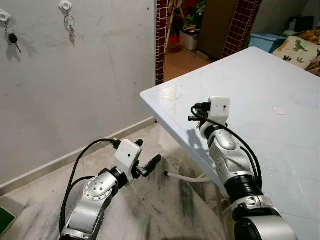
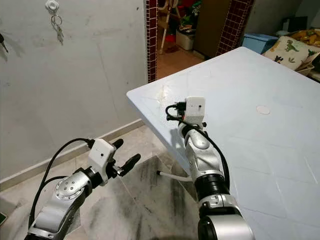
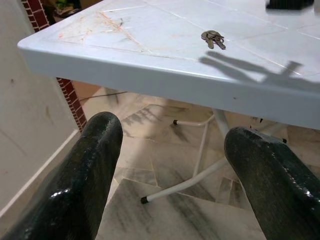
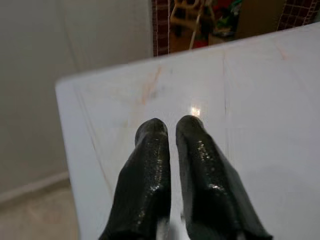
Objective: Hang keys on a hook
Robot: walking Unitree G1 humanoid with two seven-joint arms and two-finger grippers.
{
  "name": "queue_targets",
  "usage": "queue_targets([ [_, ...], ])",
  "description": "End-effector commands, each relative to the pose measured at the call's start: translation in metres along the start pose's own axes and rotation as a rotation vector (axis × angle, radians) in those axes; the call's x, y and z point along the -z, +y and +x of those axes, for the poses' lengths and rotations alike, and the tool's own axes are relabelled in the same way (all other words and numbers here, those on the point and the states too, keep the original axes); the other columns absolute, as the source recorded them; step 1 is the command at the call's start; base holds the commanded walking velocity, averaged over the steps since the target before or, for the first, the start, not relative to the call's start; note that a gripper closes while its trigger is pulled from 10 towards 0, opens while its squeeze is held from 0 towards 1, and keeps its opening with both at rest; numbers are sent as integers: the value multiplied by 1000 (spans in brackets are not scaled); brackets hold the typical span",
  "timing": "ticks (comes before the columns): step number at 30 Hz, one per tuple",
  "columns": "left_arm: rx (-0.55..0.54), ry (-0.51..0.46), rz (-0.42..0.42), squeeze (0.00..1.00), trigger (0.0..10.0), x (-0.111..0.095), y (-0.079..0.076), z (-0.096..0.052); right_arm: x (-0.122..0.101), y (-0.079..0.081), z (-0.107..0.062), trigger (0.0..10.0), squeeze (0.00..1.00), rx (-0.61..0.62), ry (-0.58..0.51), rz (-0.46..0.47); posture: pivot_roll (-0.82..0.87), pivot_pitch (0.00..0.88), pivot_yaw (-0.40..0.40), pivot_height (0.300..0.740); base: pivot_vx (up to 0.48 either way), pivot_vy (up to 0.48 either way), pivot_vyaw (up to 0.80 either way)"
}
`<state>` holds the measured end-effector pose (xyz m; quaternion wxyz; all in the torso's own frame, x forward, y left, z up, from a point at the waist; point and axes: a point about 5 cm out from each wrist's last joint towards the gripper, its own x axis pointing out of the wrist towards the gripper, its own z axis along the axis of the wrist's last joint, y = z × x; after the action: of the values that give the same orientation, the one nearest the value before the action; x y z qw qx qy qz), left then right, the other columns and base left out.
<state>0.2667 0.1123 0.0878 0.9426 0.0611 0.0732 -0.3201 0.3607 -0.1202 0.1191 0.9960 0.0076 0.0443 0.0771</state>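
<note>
A small bunch of keys lies on the white table near its corner. My right gripper hovers over that corner, shut with nothing between its fingers; its white wrist box hides the fingers in the head views. Low beside the table, over the floor, my left gripper is open and points toward the table edge. On the grey wall at upper left are two white hooks. A key set hangs from one and a dark key from the other.
White table legs stand on the marble floor under the corner. A brick-framed doorway opens beyond the wall. A blue bin and a dinosaur cushion are at the far right. A round disc lies on the table.
</note>
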Motion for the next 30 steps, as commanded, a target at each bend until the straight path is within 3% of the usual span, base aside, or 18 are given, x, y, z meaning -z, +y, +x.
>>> queue_targets([
  [1,22,-8,23,0,10000,-2,0,1,0,-1,0,10000,1000,10,3,-36,66,21,-11,740,0,0,0],
  [6,52,-54,142,0,10000,-10,-8,-1,7,-4,-1,10000,1000,45,42,-63,60,15,-10,740,0,0,0],
  [14,4,-70,113,0,10000,-13,-1,-3,7,-4,-1,10000,1000,35,51,-83,52,12,-13,740,0,0,0],
  [21,-24,-122,187,0,10000,-24,0,-1,13,-7,-2,10000,984,32,97,-113,44,11,-21,740,0,0,0],
  [22,-25,-123,187,0,10000,-25,0,0,15,-6,-2,10000,851,29,105,-118,40,10,-18,740,0,0,0],
  [23,-23,-123,191,0,10000,-25,-1,1,17,-6,-3,10000,651,25,118,-121,39,10,-18,740,0,0,0],
  [24,-21,-122,194,0,10000,-24,-2,2,21,-4,-3,10000,0,17,144,-133,38,10,-17,740,0,0,0],
  [30,-19,-135,198,0,10000,-25,-5,3,27,-5,-6,10000,0,14,184,-152,35,13,-17,740,0,0,0],
])
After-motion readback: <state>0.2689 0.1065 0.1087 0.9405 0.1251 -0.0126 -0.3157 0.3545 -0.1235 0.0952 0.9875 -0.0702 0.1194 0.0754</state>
